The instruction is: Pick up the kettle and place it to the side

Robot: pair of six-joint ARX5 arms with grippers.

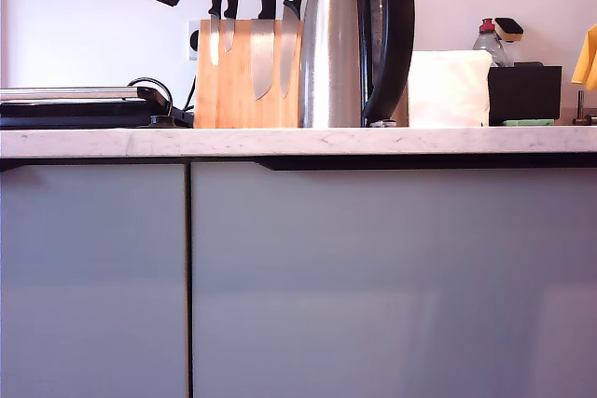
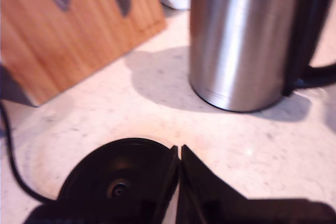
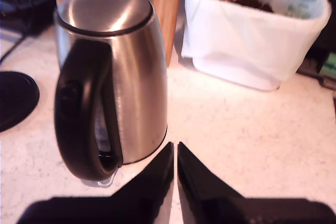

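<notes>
- Already the kettle (image 1: 336,48) is seen standing on the bare surface (image 1: 280,142), off its black base (image 2: 118,179), just beside the knife block (image 1: 244,72); the placing step is judged done or nearly so
- My first hand (image 2: 179,153) is pressed together, nothing between its tips, hovering over the base
- My second hand (image 3: 175,150) is likewise pressed together and empty, close to the kettle's handle (image 3: 81,114) but not around it
- If a further shift is wanted, a hand would need to be spread and passed round the handle
- A white-lined bin (image 3: 252,35) near the kettle holds dark scraps; what they are cannot be told
</notes>
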